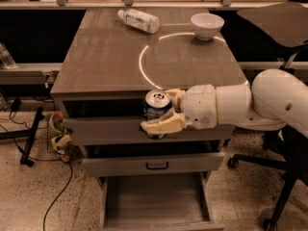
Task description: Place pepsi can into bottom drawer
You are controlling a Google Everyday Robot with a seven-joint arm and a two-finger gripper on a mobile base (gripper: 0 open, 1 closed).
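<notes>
Your gripper (162,112), clamped on the pepsi can (156,104), could clip the middle drawer (120,166) below it — missing the bottom drawer (154,199).

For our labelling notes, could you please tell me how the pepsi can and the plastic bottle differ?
The pepsi can is upright, held by the gripper in front of the top drawer; the plastic bottle lies sideways on the cabinet top, untouched. The pepsi can is dark blue with a silver top; the plastic bottle is clear, pale-labelled. Both are drink containers.
</notes>
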